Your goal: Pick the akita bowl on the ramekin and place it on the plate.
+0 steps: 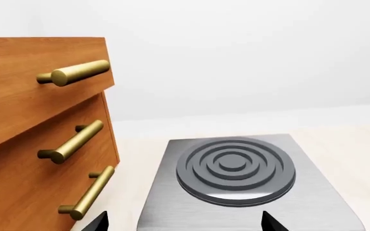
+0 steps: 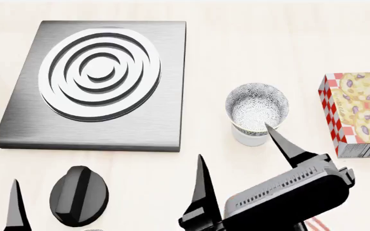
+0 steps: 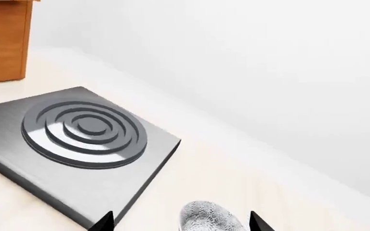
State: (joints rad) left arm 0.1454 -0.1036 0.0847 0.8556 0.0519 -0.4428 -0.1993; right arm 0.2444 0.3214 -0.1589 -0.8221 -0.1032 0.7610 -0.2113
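The akita bowl [image 2: 257, 106], speckled grey-black outside and glossy inside, sits upright on the white ramekin [image 2: 248, 137], right of the hotplate. My right gripper [image 2: 243, 163] is open just in front of it, one fingertip [image 2: 281, 139] overlapping the bowl's near rim. The right wrist view shows the bowl [image 3: 214, 219] low between that open gripper's [image 3: 181, 224] tips, nothing held. My left gripper [image 1: 185, 226] is open and empty in front of the hotplate; one of its fingertips [image 2: 16, 204] shows in the head view. A red-striped sliver [image 2: 316, 225] under my right arm may be the plate; I cannot tell.
A steel hotplate [image 2: 101, 82] with raised rings lies at the left, its black knob [image 2: 79, 195] in front. A cookie box [image 2: 358, 113] stands at the right edge. A wooden drawer cabinet [image 1: 31, 139] with brass handles stands beside the hotplate [image 1: 236, 168].
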